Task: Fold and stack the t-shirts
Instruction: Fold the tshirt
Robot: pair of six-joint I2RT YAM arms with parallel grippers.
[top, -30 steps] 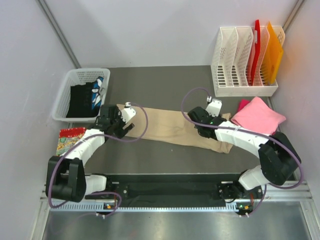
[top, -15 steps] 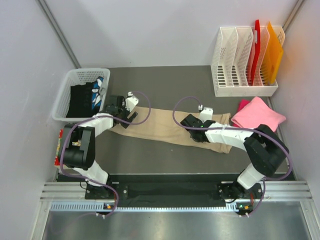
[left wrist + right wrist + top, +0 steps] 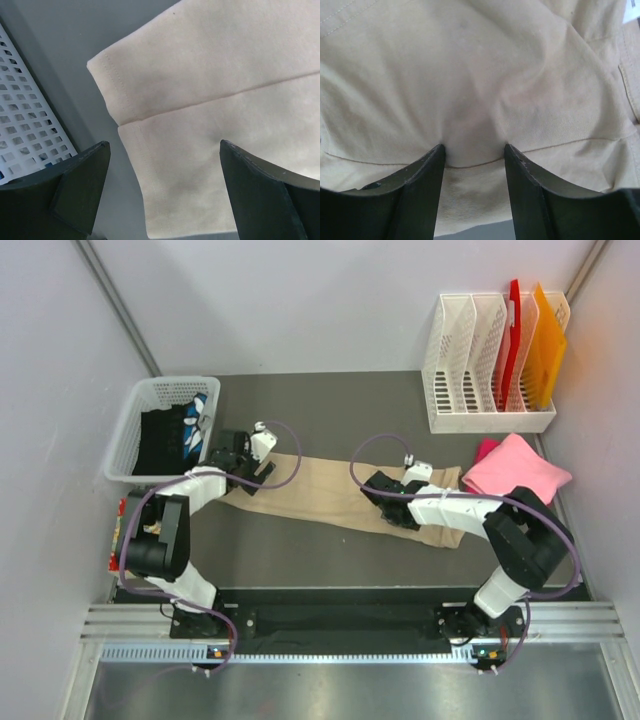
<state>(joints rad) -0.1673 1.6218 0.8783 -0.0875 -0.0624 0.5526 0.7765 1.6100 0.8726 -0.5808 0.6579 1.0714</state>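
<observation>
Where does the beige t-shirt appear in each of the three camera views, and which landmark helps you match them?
Top external: the beige t-shirt lies across the middle of the table, slanting down to the right.
Left wrist: its hemmed end fills the upper right.
Right wrist: it fills almost the whole frame.
Landmark: the white basket sits by the shirt's left end in the top and left wrist views. It is absent from the right wrist view.
</observation>
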